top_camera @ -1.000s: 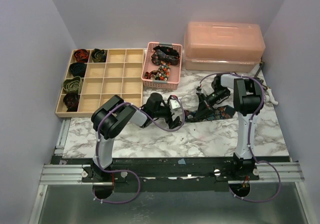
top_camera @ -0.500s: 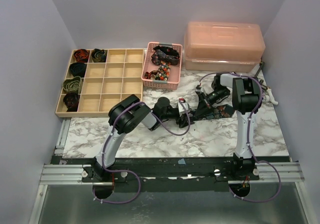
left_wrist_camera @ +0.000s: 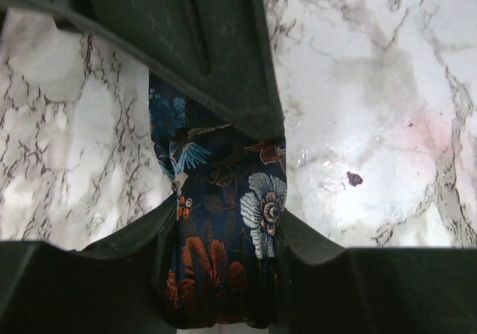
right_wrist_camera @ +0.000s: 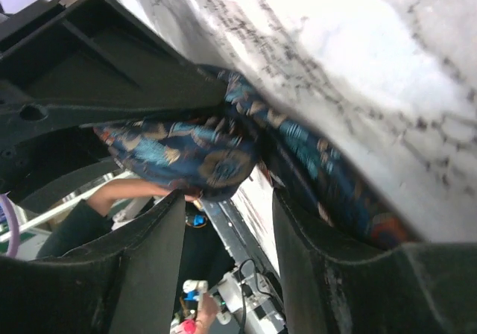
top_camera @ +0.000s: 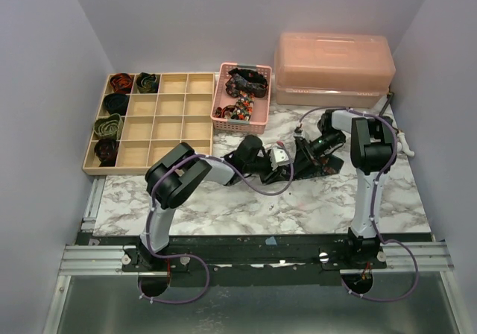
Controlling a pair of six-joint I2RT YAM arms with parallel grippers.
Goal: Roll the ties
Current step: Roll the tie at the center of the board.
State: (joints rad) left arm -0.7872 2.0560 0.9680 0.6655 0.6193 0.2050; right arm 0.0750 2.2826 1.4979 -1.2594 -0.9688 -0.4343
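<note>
Marble table (top_camera: 223,207); we place everything off the pink basket (top_camera: 222,114). Lidded box (top_camera: 333,65) just right of it, divider tray (top_camera: 171,125) just left, coiled ties (top_camera: 112,125) mostly along the tray side away from the basket. Loose ties (top_camera: 246,84) inside the basket. Floral tie (left_wrist_camera: 216,274) lies on the table, nearside and right of the basket. Left gripper (left_wrist_camera: 227,222) closed across its width. Right gripper (right_wrist_camera: 227,200) has its jaws apart with a fold at the tips; we cannot tell if it pinches. We judge the roll barely begun; next calls for turning that fold over under tension
</note>
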